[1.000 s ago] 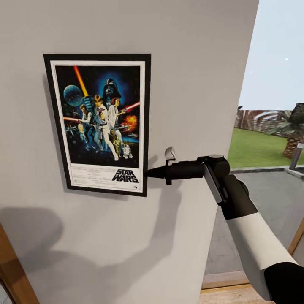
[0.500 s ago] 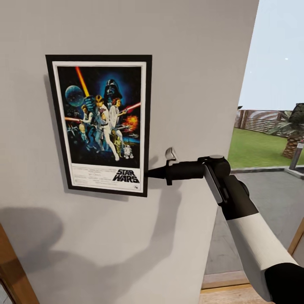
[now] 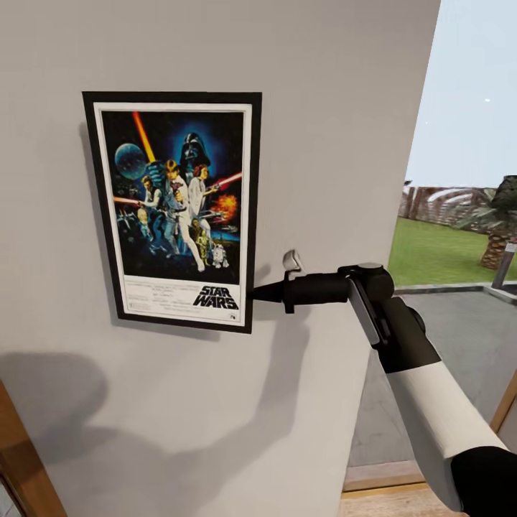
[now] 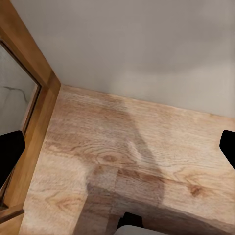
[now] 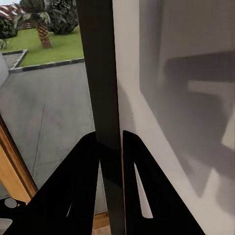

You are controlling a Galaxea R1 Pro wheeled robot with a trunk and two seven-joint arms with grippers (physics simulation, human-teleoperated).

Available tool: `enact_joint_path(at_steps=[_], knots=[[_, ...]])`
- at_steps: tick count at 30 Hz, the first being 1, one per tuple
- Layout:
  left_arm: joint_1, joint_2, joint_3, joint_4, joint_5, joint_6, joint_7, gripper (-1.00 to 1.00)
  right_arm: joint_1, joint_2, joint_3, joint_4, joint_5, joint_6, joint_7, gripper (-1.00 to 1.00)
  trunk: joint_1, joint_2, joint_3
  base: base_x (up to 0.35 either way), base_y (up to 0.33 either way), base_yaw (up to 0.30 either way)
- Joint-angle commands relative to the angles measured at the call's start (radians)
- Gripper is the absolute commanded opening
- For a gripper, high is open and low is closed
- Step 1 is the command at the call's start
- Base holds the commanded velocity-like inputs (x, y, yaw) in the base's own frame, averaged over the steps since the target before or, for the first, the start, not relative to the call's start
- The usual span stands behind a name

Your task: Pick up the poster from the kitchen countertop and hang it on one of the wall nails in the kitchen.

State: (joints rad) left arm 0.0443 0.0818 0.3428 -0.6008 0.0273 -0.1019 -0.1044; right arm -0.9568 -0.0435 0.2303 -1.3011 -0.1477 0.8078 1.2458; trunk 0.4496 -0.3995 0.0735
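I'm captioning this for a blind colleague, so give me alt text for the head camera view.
A framed Star Wars poster is held just off a pale grey wall, pinched at its lower right edge by the robot's right gripper. A doorway at the right opens onto lawn and pavement.

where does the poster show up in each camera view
Head view: the poster is held upright just off the pale wall, upper left of centre; the right gripper pinches its lower right edge.
Right wrist view: its dark frame edge runs as a strip between the fingers.
Left wrist view: the poster is not in it; wood floor and wall.
Shared landmark: the pale wall.
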Motion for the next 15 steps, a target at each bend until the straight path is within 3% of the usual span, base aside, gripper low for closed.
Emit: enact_joint_path(at_steps=[1, 15], knots=[[0.0, -0.001, 0.004, 0.0, 0.003, -0.001, -0.008, 1.0, -0.003, -0.001, 0.001, 0.0, -0.007, 0.009, 0.0, -1.0, 0.0, -0.001, 0.0, 0.0, 0.0, 0.0], [0.0, -0.001, 0.004, 0.0, 0.003, -0.001, -0.008, 1.0, -0.015, 0.0, 0.003, -0.001, -0.008, 0.047, -0.002, -1.0, 0.0, -0.001, 0.0, 0.0, 0.0, 0.0]])
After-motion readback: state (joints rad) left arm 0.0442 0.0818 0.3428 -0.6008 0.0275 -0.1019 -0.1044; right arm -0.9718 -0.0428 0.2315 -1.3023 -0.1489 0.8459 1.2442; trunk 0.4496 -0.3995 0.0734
